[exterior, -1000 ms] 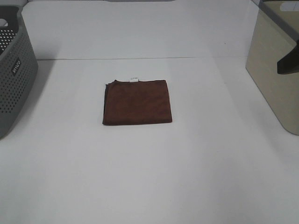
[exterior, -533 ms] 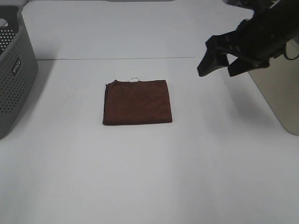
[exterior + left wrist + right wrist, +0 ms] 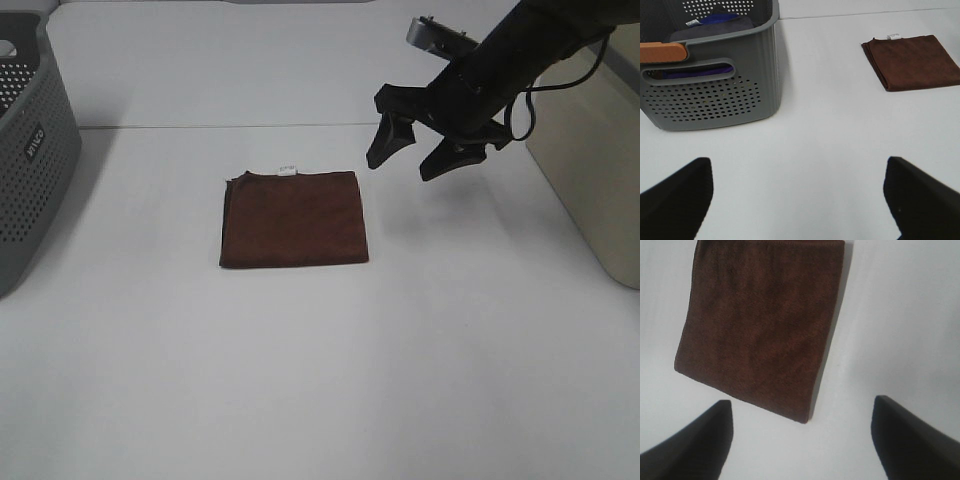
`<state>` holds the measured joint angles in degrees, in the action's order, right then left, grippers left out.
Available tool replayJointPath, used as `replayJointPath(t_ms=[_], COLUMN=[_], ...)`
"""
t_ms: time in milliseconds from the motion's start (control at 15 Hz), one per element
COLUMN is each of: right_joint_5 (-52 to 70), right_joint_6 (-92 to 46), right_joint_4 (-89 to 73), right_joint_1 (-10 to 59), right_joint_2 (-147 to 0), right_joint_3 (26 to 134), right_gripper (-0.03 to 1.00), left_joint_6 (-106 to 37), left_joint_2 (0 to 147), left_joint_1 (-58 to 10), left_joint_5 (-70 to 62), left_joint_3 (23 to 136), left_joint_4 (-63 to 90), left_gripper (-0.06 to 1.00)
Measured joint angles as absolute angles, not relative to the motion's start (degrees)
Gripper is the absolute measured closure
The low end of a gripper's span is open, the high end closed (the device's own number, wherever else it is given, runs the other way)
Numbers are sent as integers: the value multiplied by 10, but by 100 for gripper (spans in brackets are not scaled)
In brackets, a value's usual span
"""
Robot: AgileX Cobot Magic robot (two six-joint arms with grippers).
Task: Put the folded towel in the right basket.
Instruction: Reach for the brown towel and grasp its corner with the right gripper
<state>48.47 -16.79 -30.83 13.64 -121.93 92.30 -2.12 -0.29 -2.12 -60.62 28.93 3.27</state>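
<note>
1. Exterior high view: we see the folded towel (image 3: 293,219) lying flat on the white table (image 3: 300,390), a little left of the frame's centre, with its small white tag (image 3: 287,169) on the edge nearest the top of the frame
2. The right gripper (image 3: 400,170) hangs in the upper right part of the frame, clear of the table surface, near the towel's upper right corner but apart from it; its two dark fingers are spread wide with nothing between them
3. The right basket (image 3: 590,175), beige and solid-walled, stands at the right edge of the frame, partly behind the right arm and well apart from the towel
4. A grey perforated basket (image 3: 35,185) stands at the left edge of the frame, also well apart from the towel
5. In the right wrist view we find the towel on the table beyond the two spread fingertips; neither fingertip touches it
6. In the left wrist view the left gripper (image 3: 796,180) is over bare table, its fingers wide apart and holding nothing; the grey basket near it holds a purple cloth (image 3: 715,22)
</note>
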Motion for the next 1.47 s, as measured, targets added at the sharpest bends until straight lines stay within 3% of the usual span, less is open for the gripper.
replayJointPath(t_ms=[333, 733, 1467], right_joint_5=[599, 589, 508], right_joint_6=[-174, -202, -211], right_joint_4=[-364, -407, -409], right_joint_1=[113, 108, 160], right_joint_2=[-1360, -1406, -1408], right_joint_3=[1058, 1067, 1068], right_gripper=[24, 24, 26], left_joint_6=[-21, -21, -21], left_joint_2=[-3, -3, -3], left_joint_1=[-21, -21, -21], left_joint_5=[-606, -606, -606], left_joint_3=[289, 289, 289], left_joint_4=[33, 33, 33], left_gripper=[7, 7, 7])
